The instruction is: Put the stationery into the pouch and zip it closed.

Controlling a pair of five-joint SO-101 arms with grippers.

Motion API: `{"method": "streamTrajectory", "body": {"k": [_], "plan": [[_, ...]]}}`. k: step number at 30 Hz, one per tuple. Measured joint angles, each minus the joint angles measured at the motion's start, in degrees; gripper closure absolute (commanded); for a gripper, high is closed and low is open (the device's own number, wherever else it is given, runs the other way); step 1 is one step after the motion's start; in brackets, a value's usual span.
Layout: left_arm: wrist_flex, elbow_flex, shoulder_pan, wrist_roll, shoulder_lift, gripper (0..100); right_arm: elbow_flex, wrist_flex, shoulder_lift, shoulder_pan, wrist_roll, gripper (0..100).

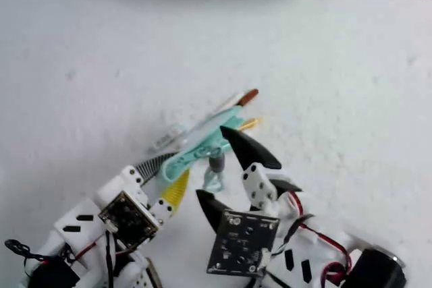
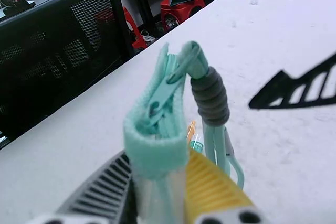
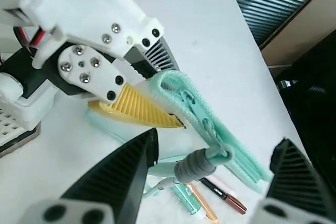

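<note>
Pouch (image 1: 202,146) pinched in left tool (image 1: 177,166); pens (image 1: 246,98) at far end.

White table (image 1: 324,52), mint pouch (image 1: 199,148) on it, pens (image 1: 247,98) alongside

I saw the pouch (image 1: 199,148), clear with mint-green zip edging, lying slantwise, its near end pinched in the left gripper (image 1: 165,177). A grey-beaded pull (image 1: 216,162) hung from its zip. A brown-tipped pen (image 1: 246,97) and an orange pen (image 1: 248,124) poked out the far end.
</note>
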Motion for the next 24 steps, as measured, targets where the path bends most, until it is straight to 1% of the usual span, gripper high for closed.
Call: {"method": "streamTrajectory", "body": {"k": [6, 11, 15, 17, 24], "plan": [[0.00, 0.00, 0.00, 0.00, 0.00, 98, 1.49, 0.00, 4.31, 0.00, 2.37, 67.2], [0.00, 0.00, 0.00, 0.00, 0.00, 98, 2.02, -1.23, 4.57, 0.44, 2.73, 67.2], [0.00, 0.00, 0.00, 0.00, 0.00, 98, 2.90, -2.46, 5.45, 5.54, 2.73, 67.8], [0.00, 0.00, 0.00, 0.00, 0.00, 98, 4.31, -3.87, 5.19, 7.21, 2.73, 72.2], [0.00, 0.00, 0.00, 0.00, 0.00, 98, 6.07, -6.07, 4.40, 8.09, 2.73, 97.0]]}}
